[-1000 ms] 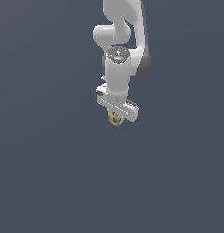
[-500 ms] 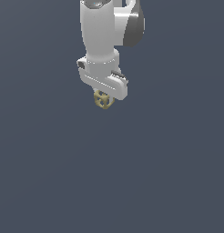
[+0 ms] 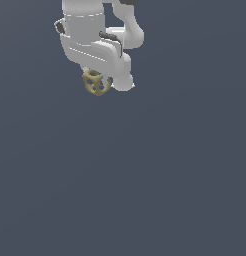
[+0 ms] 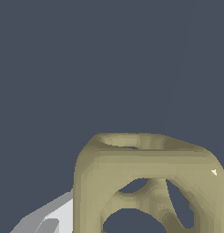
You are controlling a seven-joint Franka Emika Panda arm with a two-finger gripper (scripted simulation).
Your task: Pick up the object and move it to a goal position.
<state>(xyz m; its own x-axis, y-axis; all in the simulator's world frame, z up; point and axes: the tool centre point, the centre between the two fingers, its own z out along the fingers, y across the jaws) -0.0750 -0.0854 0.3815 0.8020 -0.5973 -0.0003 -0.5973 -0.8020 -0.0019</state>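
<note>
The object [image 3: 97, 82] was clamped in the gripper [image 3: 101, 84] and up in the air, so it looked mid-carry, just needing a steady move to the goal.

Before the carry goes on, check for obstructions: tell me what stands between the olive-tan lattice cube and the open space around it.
Nothing visible does. The olive-tan lattice cube hangs at the white gripper, with only plain dark background around and below it. No goal marker shows in either view.

Open room is seen all around and below the claw [image 3: 98, 80] and its lattice cube [image 3: 97, 82]; only plain grey background is shown.
</note>
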